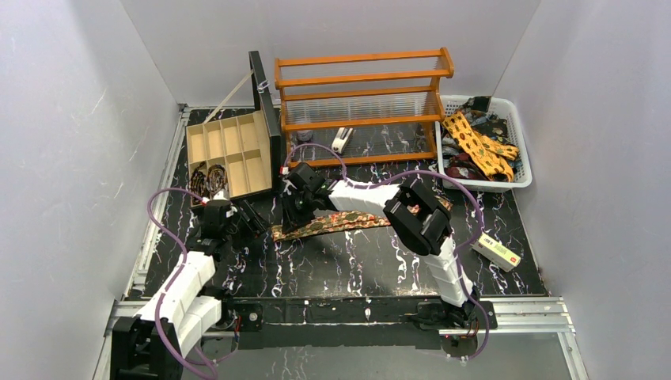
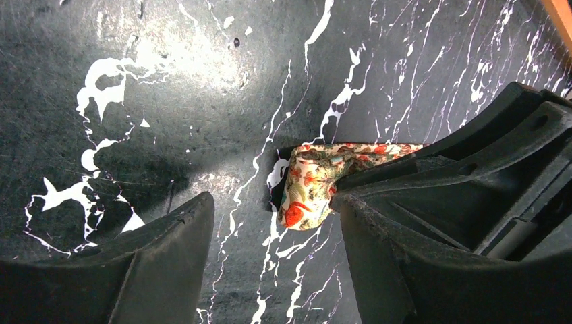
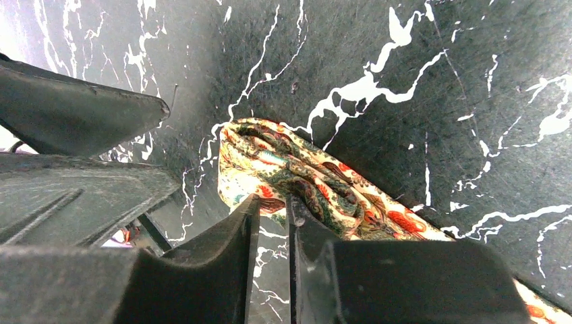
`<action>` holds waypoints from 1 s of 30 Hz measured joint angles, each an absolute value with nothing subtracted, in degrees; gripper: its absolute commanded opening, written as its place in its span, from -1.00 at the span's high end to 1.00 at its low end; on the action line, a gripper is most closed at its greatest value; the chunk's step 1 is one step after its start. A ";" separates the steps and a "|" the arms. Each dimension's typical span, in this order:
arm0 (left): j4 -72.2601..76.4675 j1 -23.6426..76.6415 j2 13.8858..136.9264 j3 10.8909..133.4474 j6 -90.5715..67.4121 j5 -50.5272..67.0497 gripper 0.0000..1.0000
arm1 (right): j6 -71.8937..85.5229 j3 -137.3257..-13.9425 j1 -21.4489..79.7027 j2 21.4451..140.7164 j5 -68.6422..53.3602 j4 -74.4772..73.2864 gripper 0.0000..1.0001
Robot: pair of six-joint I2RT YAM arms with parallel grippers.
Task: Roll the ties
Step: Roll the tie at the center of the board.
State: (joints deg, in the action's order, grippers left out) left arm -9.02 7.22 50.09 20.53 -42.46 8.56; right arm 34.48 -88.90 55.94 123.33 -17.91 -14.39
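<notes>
Tie [image 1: 348, 220] lies flat across the table [image 1: 332, 265], its folded left end pinched by the right gripper [image 3: 273, 206], jaws almost together, arm reaching leftward. Left gripper [image 2: 270, 202] hangs wide open just beside that end, holding nothing.

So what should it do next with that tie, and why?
Probably the right gripper should roll over, folding the end of the tie onto itself to start the coil. It looks closed on that bunched end. The rest of the strip lies flat on the table, not yet rolled. The left gripper stands open beside the end, holding nothing.
</notes>
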 measured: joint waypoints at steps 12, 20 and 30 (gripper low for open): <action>-6.11 7.22 52.86 20.27 -42.44 12.14 -0.32 | 34.09 -89.76 54.87 118.15 -16.51 -16.49 0.21; -4.25 7.22 53.21 19.70 -42.48 13.89 -0.30 | 34.83 -83.96 53.19 113.73 -15.07 -15.84 0.22; -2.17 7.22 54.37 18.74 -42.57 16.34 -0.26 | 36.18 -82.78 52.42 116.55 -16.84 -15.27 0.27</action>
